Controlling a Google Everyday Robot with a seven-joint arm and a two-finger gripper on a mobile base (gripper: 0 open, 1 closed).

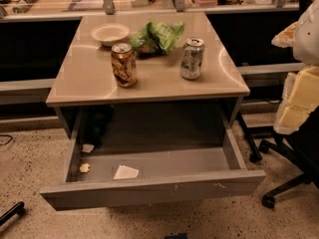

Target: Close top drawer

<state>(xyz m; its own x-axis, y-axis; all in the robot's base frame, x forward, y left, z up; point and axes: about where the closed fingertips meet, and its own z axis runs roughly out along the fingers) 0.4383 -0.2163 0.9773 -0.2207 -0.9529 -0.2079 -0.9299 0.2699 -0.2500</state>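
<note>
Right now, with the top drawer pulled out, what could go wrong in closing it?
The hand is in view. A hard shove on the top drawer could jolt the table and topple the brown can or the green can. The office chair base sits close to the drawer's right corner and could hinder an approach.

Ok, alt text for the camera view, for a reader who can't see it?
The top drawer under a beige table stands pulled wide open, a white paper scrap and a crumb inside. On the table sit a brown can, a pale green can, a bowl and a green bag. The gripper is in view.
</note>
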